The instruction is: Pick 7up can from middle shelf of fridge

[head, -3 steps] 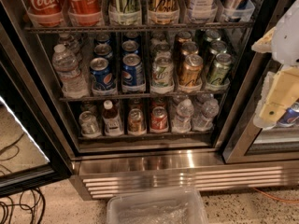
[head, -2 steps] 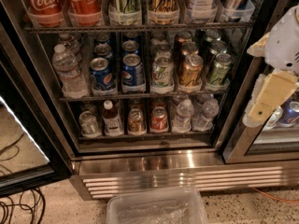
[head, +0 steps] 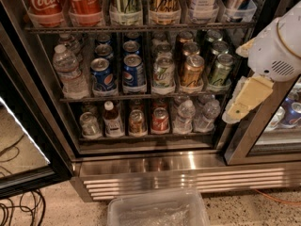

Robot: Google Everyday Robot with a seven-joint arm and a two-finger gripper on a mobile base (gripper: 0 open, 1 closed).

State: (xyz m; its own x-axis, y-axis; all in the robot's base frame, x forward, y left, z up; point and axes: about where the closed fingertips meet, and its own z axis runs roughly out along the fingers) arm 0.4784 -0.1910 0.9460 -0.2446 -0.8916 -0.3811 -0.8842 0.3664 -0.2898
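The fridge stands open, showing its dark interior. The 7up can, pale with green lettering, stands at the front of a clear tray on the middle shelf, between a blue Pepsi can and a gold can. More cans stand in rows behind it. My gripper hangs from the white arm at the right, in front of the fridge's right frame. It is to the right of the 7up can, a little lower, and holds nothing that I can see.
A water bottle, a second Pepsi can and an olive-green can share the middle shelf. Tall Coca-Cola cans stand above, small cans and bottles below. The glass door is open at left, with cables and a clear bin on the floor.
My gripper and arm have moved left and further into view, closer to the fridge opening. The cans have not moved.
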